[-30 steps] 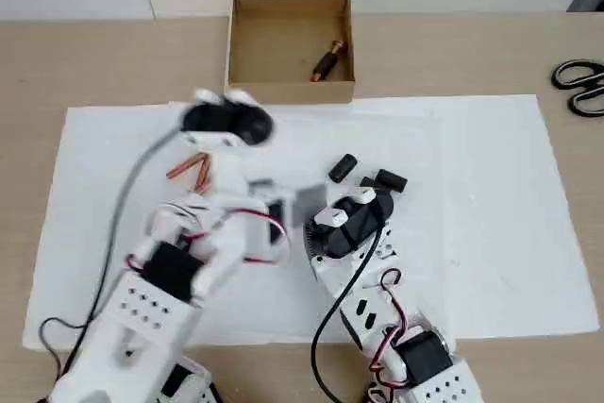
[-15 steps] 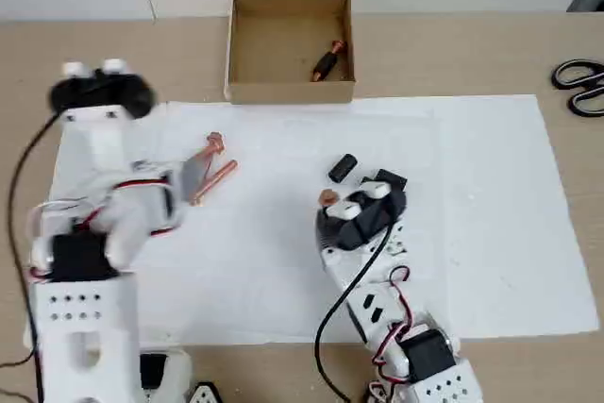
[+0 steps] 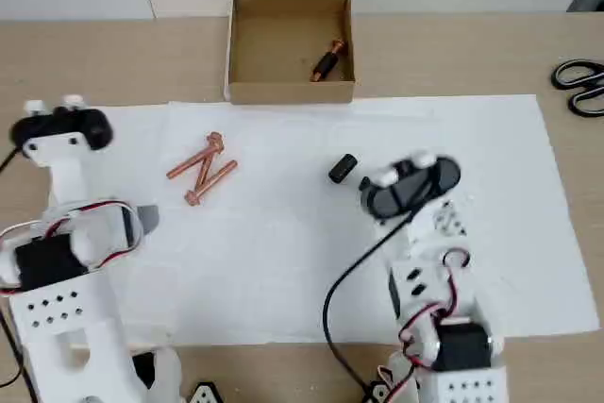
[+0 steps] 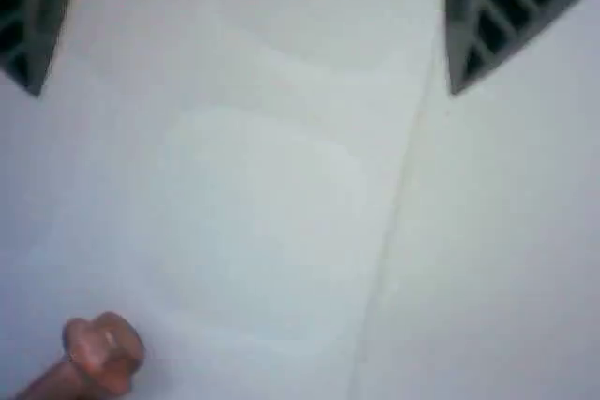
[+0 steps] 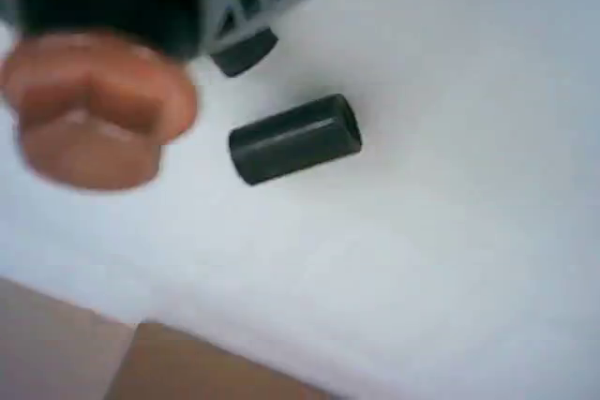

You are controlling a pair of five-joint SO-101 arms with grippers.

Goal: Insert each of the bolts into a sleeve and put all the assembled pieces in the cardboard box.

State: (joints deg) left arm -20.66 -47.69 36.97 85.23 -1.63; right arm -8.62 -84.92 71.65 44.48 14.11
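The brown cardboard box [image 3: 229, 44] is sitting at the far edge of the white paper sheet [image 3: 491, 233] on the tan wooden counter [image 3: 113, 54]. One copper bolt already seated in a black sleeve [image 3: 327, 61] is lying inside the box near its right wall. Three loose copper bolts [image 3: 202, 169] are lying in a crossed cluster on the sheet, in front of the box's left corner. A lone black cylindrical sleeve [image 3: 343, 168] is lying well to their right, just beside the right arm. The left gripper [image 4: 244, 72] is hanging over bare sheet with its fingers [image 4: 487, 16] spread wide and released, one bolt head showing near them. The right gripper [image 5: 150, 16] is clenching a copper-headed bolt [image 5: 94, 105] with something black around its shank, a black sleeve lying on the sheet just beyond. Black-handled scissors [image 3: 578, 87] are lying at the counter's right edge.
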